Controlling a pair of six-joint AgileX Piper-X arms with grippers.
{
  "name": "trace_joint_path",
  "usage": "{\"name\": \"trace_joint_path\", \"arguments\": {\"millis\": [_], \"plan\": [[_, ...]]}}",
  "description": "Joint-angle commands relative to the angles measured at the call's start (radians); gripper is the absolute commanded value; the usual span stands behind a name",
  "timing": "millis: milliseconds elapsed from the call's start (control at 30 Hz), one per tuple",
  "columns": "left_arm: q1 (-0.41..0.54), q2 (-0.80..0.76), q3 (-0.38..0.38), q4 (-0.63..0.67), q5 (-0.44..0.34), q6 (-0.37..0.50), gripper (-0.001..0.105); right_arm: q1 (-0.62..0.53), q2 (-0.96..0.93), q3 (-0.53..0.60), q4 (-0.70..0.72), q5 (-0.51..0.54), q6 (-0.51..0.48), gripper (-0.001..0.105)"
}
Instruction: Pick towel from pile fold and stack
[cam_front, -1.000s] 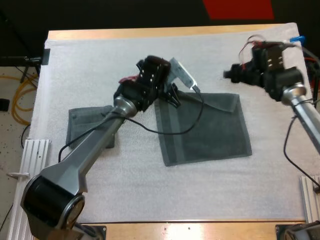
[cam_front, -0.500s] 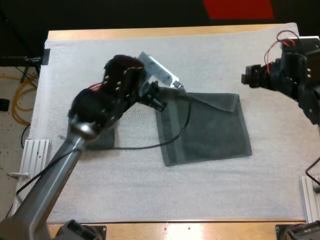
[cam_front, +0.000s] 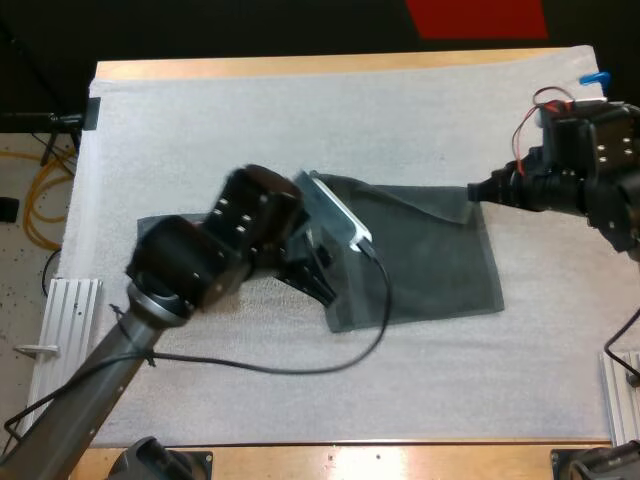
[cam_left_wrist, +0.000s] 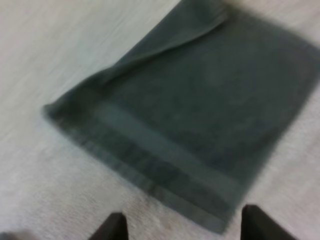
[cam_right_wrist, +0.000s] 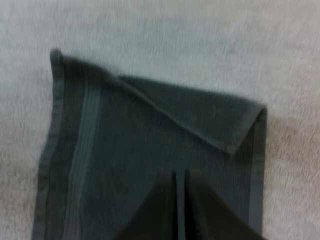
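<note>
A dark grey-green towel (cam_front: 430, 260) lies flat on the white mat (cam_front: 250, 130), one far corner turned over on itself. My left gripper (cam_front: 322, 272) hovers at its near left edge; in the left wrist view the towel (cam_left_wrist: 200, 100) lies just beyond the gripper (cam_left_wrist: 182, 227), whose fingers stand apart and clear of the cloth. My right gripper (cam_front: 474, 190) is high above the towel. Over the towel (cam_right_wrist: 125, 150) in the right wrist view, that gripper (cam_right_wrist: 180, 210) has its fingers pressed together. A folded towel (cam_front: 152, 224) lies on the left, mostly hidden by my left arm.
The mat covers nearly the whole wooden table (cam_front: 300, 66). Bare mat lies along the front and at the far side of the towel. Metal rails (cam_front: 70, 300) stand at the table's left and right sides.
My left arm swung back from the towel's far left corner to its near left edge. My right gripper rose higher above the table and shut.
</note>
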Motion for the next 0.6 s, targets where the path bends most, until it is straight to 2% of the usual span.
{"name": "trace_joint_path", "arguments": {"millis": [0, 133, 200, 467, 567], "plan": [[-0.036, -0.006, 0.0, -0.01, 0.006, -0.018, 0.048, 0.009, 0.022, -0.006, 0.024, -0.008, -0.013, 0.0], [-0.086, -0.006, 0.021, -0.043, -0.009, -0.046, 0.061, 0.02, 0.111, -0.006, 0.059, -0.006, -0.023, 0.0], [-0.088, -0.006, 0.035, -0.049, -0.01, -0.064, 0.064, 0.02, 0.164, -0.006, 0.061, -0.006, -0.022, 0.0], [-0.088, -0.006, 0.083, -0.048, -0.024, -0.072, 0.064, 0.02, 0.368, -0.007, 0.065, 0.0, -0.065, 0.0], [-0.088, -0.006, 0.083, -0.048, -0.037, -0.072, 0.064, 0.02, 0.449, -0.02, 0.066, 0.053, -0.088, 0.0]]}}
